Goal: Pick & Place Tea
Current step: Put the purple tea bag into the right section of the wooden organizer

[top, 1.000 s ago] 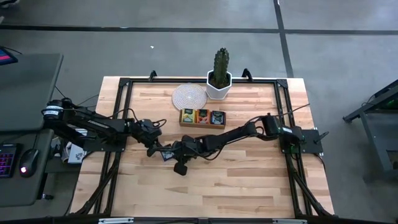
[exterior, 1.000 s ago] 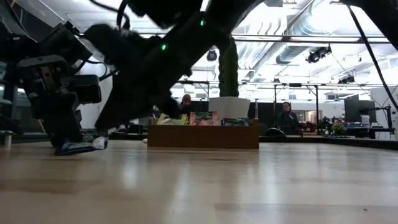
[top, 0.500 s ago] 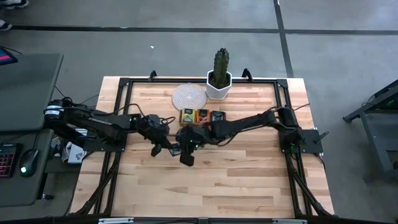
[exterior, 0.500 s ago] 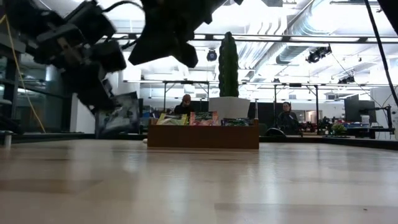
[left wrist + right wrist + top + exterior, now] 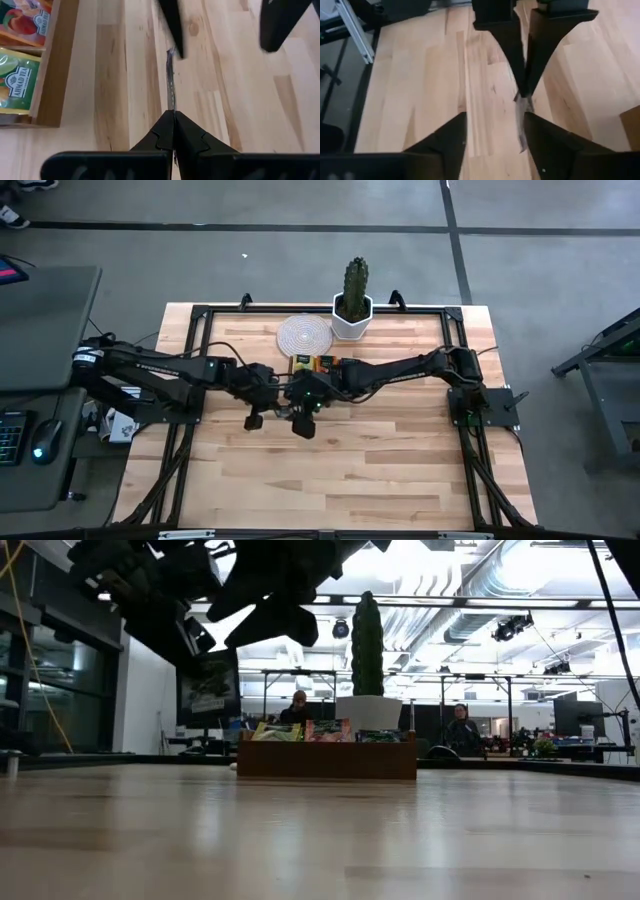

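From my console, the nearest stretch of the pale wooden plank table (image 5: 350, 470) lies bare. Past it, around the table's middle, both arms meet. The left gripper (image 5: 173, 122) is clenched: its two dark fingers are pressed together on a thin flat tea packet (image 5: 170, 85), which I see edge-on in the left wrist view. In the low view the same packet (image 5: 210, 690) hangs upright in the air, well clear of the tabletop, dark with a pale printed label. The right gripper (image 5: 494, 120) sits just opposite, released, its fingers (image 5: 455, 135) spread wide to either side of the packet and of the left arm's fingertips; I see no contact between them and the packet.

Just behind the grippers stands the brown three-compartment wooden tray (image 5: 327, 760), with more tea packets (image 5: 325, 730) standing in it, yellow, orange-red and green among them; a green one (image 5: 17, 82) shows plainly at the left wrist. Farther back on the table lie a round pale woven coaster (image 5: 304, 335) and, beside it, a tall green cactus (image 5: 356, 280) in a white faceted pot (image 5: 352, 320). In the room beyond, two people (image 5: 462, 720) sit at a distance
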`<action>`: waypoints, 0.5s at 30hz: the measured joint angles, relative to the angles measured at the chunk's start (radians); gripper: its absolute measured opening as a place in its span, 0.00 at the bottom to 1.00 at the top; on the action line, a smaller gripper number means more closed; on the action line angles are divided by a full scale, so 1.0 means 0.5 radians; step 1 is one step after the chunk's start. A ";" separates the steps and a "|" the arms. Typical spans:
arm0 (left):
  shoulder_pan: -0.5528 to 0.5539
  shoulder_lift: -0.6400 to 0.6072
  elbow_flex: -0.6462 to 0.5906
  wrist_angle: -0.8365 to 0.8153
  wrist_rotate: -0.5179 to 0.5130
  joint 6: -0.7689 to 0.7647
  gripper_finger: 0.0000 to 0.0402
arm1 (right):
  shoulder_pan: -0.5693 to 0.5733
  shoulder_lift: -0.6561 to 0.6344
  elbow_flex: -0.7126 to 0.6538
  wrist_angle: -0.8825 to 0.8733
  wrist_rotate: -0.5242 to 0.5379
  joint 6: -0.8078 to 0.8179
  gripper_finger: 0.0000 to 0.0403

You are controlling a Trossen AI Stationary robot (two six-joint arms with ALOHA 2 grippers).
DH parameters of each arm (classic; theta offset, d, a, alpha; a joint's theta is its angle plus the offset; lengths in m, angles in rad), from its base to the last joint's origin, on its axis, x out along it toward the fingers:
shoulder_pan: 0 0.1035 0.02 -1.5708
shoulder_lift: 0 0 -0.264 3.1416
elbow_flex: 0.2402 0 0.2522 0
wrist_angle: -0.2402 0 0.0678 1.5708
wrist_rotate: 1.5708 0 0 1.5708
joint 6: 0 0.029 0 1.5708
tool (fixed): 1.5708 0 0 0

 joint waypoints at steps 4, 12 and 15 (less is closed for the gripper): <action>0.002 0.000 0.025 -0.007 -0.012 0.001 0.00 | -0.002 0.000 0.000 0.032 0.075 -0.025 0.58; 0.001 0.000 0.025 0.065 -0.024 -0.008 0.00 | -0.002 0.000 -0.011 -0.013 0.122 -0.039 0.60; 0.001 0.000 0.025 0.124 -0.028 -0.016 0.00 | -0.001 0.000 -0.011 -0.059 0.162 -0.029 0.57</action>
